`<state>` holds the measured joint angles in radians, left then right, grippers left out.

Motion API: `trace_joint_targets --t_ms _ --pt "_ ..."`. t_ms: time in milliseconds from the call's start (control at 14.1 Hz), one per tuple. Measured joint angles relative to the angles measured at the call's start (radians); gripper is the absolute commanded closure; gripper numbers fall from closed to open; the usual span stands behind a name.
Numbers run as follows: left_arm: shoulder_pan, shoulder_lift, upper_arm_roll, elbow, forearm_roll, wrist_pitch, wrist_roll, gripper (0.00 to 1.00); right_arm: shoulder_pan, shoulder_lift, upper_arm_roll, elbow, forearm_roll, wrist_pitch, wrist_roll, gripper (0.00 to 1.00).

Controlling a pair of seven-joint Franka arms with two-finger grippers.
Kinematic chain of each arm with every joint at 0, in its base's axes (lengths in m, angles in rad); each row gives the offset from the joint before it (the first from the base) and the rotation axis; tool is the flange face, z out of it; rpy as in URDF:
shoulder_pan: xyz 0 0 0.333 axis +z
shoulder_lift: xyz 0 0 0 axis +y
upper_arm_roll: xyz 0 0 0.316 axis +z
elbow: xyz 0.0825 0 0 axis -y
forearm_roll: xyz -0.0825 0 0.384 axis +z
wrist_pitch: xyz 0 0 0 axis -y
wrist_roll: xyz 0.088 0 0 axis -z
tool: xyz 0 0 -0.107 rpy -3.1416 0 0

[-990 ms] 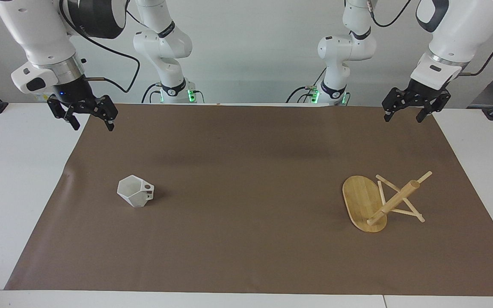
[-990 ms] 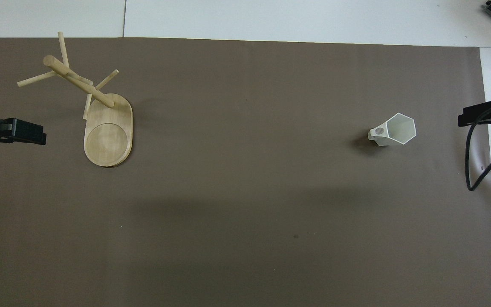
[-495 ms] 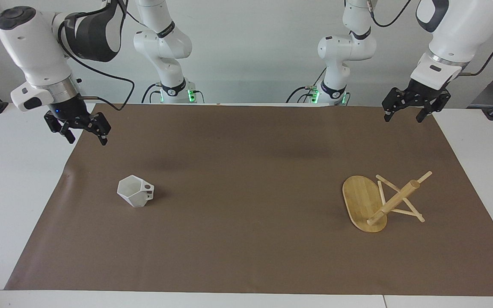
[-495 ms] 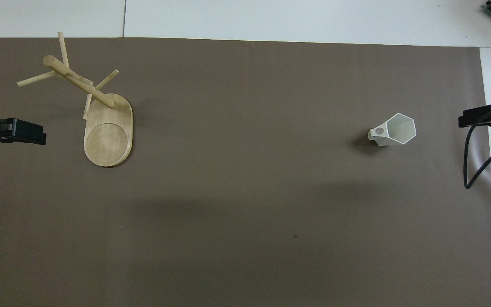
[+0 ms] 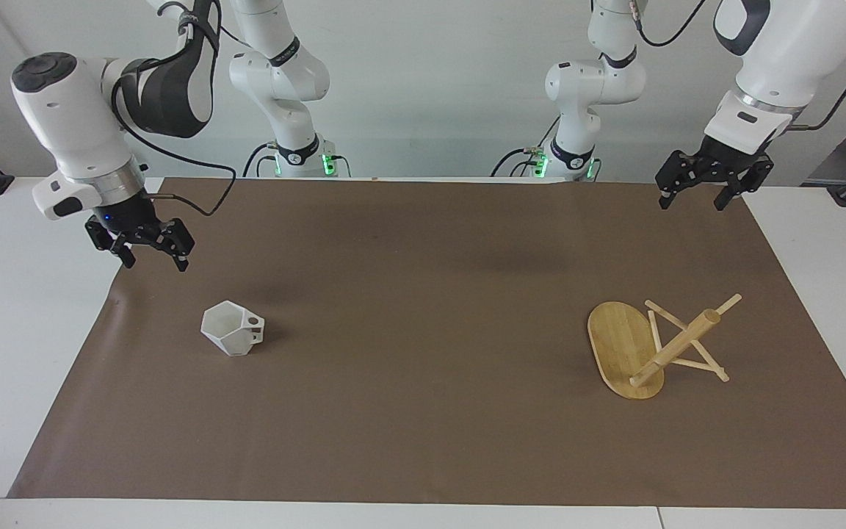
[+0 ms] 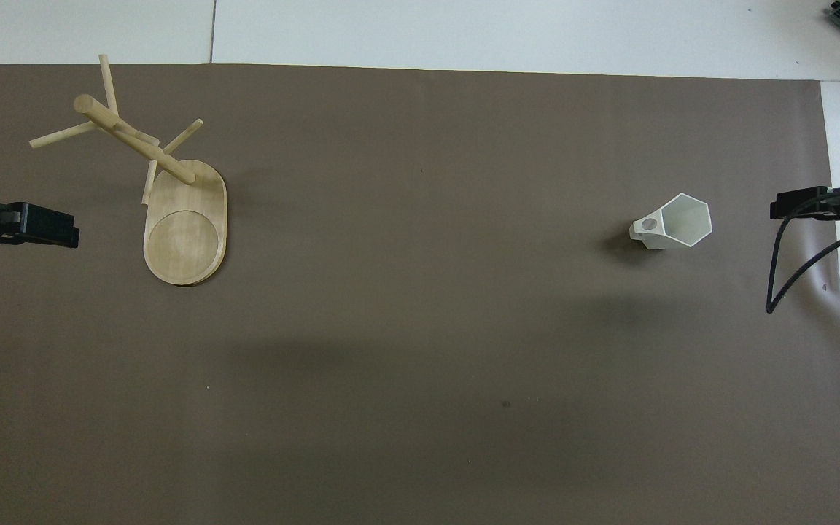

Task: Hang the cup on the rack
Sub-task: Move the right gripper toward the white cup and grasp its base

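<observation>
The right end effector (image 5: pixel 150 253) is hovering with its fingers spread and nothing between them, over the brown mat's edge at the right arm's end of the worktop (image 5: pixel 19 294). The small white faceted cup with the blocky, pierced handle (image 5: pixel 232 328) is standing upright on the mat, a little farther from the robots than the spot under this end effector and toward the table's middle — the right arm is by far the nearer one. The cup's long axis is vertical, with the hexagonal mouth uppermost and the handle toward the left arm's end.

The left end effector (image 5: pixel 698 192) is waiting, also spread and empty, over the mat near the middle of the edge at its own end. The light bamboo mug rack with the oval base (image 5: pixel 625 345) is standing upright at that end — well apart from the cup.

Count: one cup, one rack, two end effectors.
</observation>
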<state>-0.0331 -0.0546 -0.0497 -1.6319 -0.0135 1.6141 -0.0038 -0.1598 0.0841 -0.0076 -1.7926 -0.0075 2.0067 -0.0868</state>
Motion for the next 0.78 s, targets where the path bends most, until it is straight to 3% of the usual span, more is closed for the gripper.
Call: trace_joint_targets --t_ms 778 --pt "0.000 0.000 0.000 0.000 0.000 0.000 0.000 0.00 -0.004 0.079 0.001 -0.026 0.008 0.105 0.000 0.00"
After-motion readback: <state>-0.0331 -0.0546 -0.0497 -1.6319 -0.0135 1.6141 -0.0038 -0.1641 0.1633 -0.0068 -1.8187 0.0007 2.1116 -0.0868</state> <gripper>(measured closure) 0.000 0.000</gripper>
